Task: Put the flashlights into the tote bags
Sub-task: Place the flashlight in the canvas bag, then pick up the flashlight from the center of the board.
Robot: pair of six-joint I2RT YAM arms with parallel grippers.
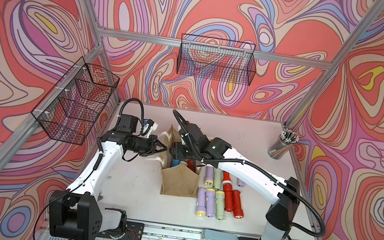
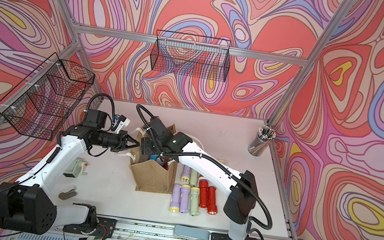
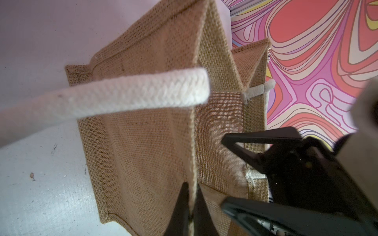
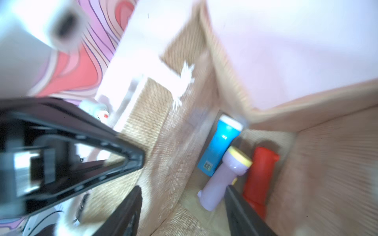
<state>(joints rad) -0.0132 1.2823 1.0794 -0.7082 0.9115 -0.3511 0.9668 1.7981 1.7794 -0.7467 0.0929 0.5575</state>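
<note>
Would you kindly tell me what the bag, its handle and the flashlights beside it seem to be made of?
The bag: coarse matt tan jute or burlap, open weave visible. The handle: thick white braided rope, probably cotton, plaited texture showing. The flashlights: likely moulded plastic, smooth with slight sheen and flat uniform colours.

text: none legible | label: small square code sticker (image 4: 207, 164) on blue flashlight (image 4: 222, 141), too blurred to read | brands, numbers: none

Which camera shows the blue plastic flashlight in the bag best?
Right wrist: the blue plastic flashlight shows nearly whole, though blurred. Both top views catch only a blue sliver; left wrist shows only the tan jute bag.
</note>
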